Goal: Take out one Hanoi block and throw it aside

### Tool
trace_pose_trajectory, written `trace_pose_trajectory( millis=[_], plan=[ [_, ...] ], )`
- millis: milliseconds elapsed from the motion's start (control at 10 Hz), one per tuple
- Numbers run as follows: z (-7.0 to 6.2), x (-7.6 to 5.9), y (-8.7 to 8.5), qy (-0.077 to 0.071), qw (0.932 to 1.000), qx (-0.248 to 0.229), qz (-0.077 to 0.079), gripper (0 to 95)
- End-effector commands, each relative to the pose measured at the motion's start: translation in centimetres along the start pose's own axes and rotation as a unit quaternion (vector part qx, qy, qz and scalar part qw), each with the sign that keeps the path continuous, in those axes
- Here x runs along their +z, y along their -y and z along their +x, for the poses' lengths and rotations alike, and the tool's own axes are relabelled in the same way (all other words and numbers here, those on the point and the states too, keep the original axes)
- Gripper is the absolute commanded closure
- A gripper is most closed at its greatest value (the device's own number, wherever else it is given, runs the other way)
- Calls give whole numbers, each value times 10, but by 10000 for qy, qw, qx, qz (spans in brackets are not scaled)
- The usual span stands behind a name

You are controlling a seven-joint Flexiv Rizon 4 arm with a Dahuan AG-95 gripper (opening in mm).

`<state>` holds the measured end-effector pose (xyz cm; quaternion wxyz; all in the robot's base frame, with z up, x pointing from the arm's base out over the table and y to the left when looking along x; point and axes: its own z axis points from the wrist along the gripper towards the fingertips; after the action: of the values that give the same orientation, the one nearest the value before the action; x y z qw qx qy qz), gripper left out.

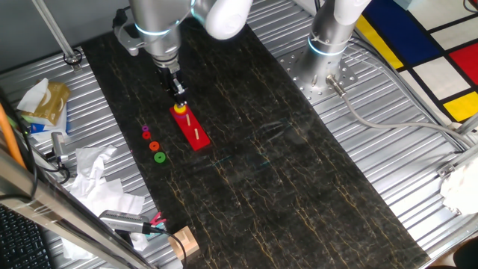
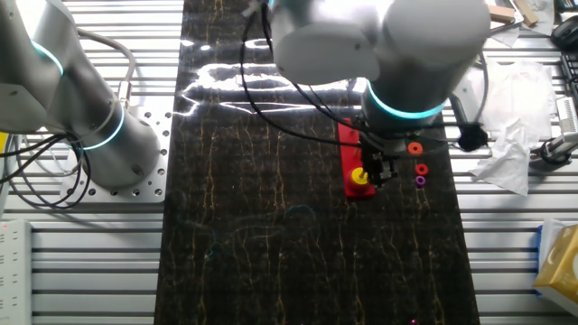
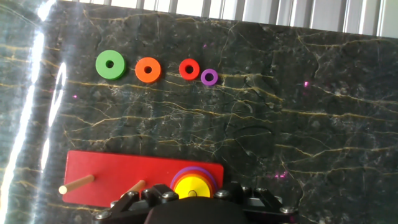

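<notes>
Your gripper (image 1: pixel 179 102) hangs just over the yellow Hanoi block (image 3: pixel 191 186) on the red base (image 3: pixel 112 177); whether its jaws are clamping, you can't tell

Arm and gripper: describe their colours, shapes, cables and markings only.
The arm is smooth, rounded and silver-grey, with glowing cyan rings at its joints. A black cable loops along it. The gripper is small and black, with visible screw heads in the hand view.
</notes>
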<state>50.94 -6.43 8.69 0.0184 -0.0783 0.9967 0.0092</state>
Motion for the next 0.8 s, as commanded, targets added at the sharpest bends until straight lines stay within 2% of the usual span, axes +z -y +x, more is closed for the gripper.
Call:
trace_pose_trajectory(
  millis=[100, 200, 800],
  plan=[
    [-3, 2, 0, -13, 10000, 6, -29, 760],
    [-3, 2, 0, -11, 10000, 11, -30, 570],
    [-4, 0, 0, 9, 10000, 17, -36, 570]
  ],
)
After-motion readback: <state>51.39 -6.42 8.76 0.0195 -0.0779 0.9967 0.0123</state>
